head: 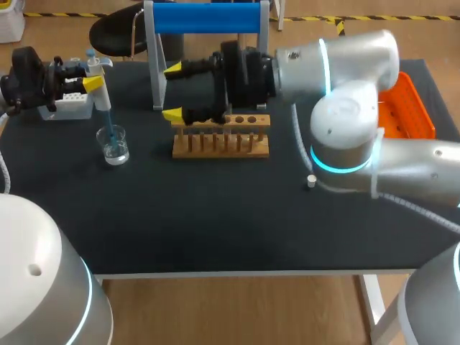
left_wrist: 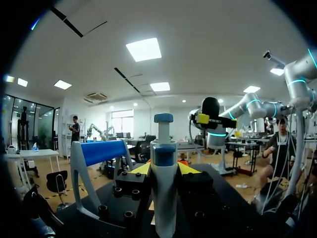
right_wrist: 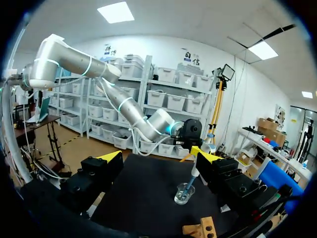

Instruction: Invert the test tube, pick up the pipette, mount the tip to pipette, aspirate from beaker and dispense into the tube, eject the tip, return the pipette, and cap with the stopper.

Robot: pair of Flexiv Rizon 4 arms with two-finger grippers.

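A black bench (head: 215,215) carries everything. At its far left corner the left pincer (head: 92,75) is clamped on the pipette (head: 100,93). In the left wrist view the yellow fingertips (left_wrist: 141,169) press the pipette's white body (left_wrist: 163,188) from both sides, and its blue-capped head stands upright above them. The pipette's blue tip slants down into the glass beaker (head: 115,144), which stands on the bench just nearer than the pincer. A white box (head: 70,105) sits right under the pincer.

The right pincer (head: 172,92) comes in from the right and reaches past the middle. Its fingers are spread wide and grip nothing. It hangs over the left end of the wooden rack (head: 221,136), just in front of the blue-barred stand (head: 205,18). From the right wrist, the beaker (right_wrist: 184,193) shows ahead between the spread fingers, with a corner of the rack (right_wrist: 203,229) below.

The small white stopper (head: 311,181) lies on the bench to the right of the rack, near the right arm's elbow. An orange basket (head: 411,108) sits at the far right edge.
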